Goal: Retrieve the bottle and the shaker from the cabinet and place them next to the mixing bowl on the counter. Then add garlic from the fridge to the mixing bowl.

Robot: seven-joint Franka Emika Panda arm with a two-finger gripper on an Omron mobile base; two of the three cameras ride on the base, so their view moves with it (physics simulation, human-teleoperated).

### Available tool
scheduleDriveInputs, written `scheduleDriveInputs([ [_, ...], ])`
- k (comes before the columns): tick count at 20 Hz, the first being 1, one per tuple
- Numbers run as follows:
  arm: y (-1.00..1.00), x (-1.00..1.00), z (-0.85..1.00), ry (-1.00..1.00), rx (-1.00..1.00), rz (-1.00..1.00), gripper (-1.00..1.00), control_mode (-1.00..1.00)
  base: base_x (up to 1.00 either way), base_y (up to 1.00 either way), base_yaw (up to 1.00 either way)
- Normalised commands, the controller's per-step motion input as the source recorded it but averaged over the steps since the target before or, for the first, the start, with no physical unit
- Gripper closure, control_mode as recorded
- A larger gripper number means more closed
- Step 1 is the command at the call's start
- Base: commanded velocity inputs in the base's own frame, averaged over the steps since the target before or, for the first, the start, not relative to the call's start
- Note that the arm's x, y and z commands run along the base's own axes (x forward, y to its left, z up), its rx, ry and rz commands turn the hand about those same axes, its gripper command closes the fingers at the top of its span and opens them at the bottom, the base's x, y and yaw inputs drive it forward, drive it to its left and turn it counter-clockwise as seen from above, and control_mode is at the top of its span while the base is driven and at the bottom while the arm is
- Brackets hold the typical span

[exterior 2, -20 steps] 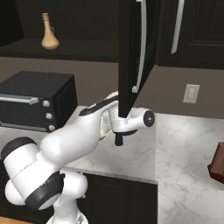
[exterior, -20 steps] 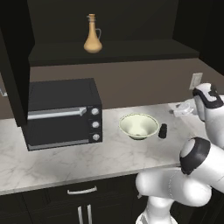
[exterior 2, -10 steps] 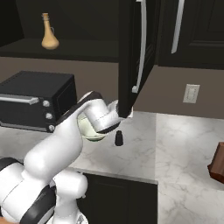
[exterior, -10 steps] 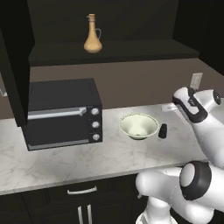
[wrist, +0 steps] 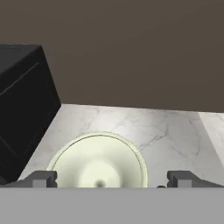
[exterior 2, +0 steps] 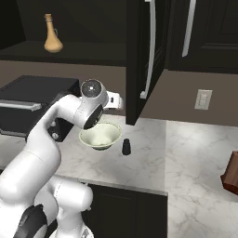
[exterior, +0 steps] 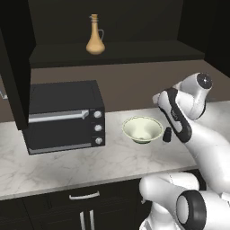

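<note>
one bottle on the cabinet shelf, one shaker just beside one mixing bowl.
hand view looks down on the bowl, gripper spread wide and empty; right base view adds the open cabinet door.

A rendered home kitchen: marbled stone counter over dark drawers, black toaster oven at the counter's left end, dark wall cabinet, wall outlet.
</note>
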Motion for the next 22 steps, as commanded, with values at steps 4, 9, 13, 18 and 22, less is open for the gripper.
scheduleDriveInputs([
  [4, 0.18, -0.75, 0.72, 0.00, -0.03, 0.01, -1.00, -1.00, 0.00, 0.00, 0.00],
  [9, 0.44, -0.84, 0.65, 0.00, 0.00, 0.03, -1.00, -1.00, 0.00, 0.00, 0.00],
  [13, 0.71, -0.21, 0.63, -0.01, 0.00, 0.00, -1.00, -1.00, 0.00, 0.00, 0.00],
  [18, 0.84, -0.19, 0.37, -0.08, -0.02, 0.00, -1.00, -1.00, 0.00, 0.00, 0.00],
  [22, 0.56, -0.32, 0.23, -0.19, 0.01, 0.05, -1.00, -1.00, 0.00, 0.00, 0.00],
])
